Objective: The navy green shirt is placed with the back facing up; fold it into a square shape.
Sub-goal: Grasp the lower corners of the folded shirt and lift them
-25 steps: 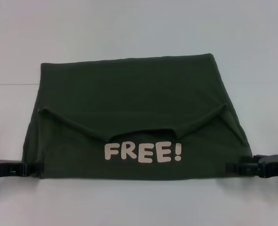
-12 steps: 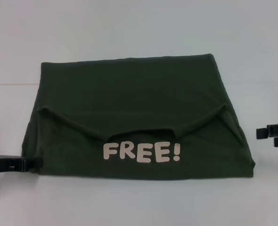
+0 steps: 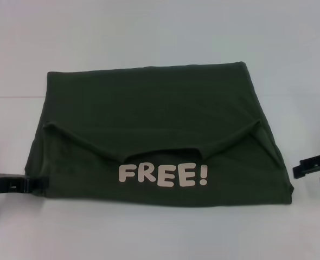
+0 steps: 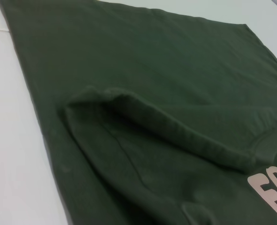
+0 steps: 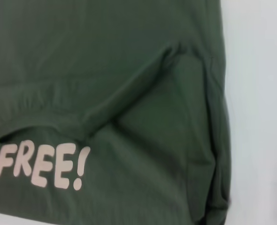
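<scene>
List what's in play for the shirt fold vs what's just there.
In play:
- navy green shirt, folded, pale "FREE!" print facing up
- left pincer at the shirt's near left corner
- right pincer open, off the shirt's right edge, not touching

Just there:
- white table; nothing else lies on it

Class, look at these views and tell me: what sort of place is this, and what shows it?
Probably a lab or test bench, not a home: a bare white table, one folded navy green shirt printed "FREE!", the black left gripper at its near corner, and the right gripper beside it.
</scene>
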